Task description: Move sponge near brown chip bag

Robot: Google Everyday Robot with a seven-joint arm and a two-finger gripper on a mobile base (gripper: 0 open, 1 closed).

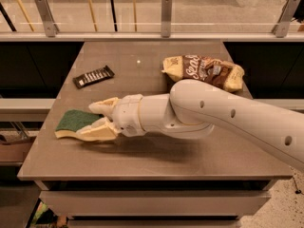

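Observation:
The sponge (73, 122), dark green on top with pale yellow foam below, lies flat near the table's front left. My gripper (96, 119) is closing, with one cream finger (102, 105) behind the sponge's right end and the other (95, 132) in front of it, so the sponge's right end sits between them. The brown chip bag (204, 71), brown with cream-yellow ends and white lettering, lies at the table's back right, partly behind my white arm (199, 110).
A thin dark wrapped bar (93, 76) lies at the back left of the grey table (156, 156). A small white speck (138, 61) sits mid-back. A glass railing with metal posts (166, 13) runs behind the table.

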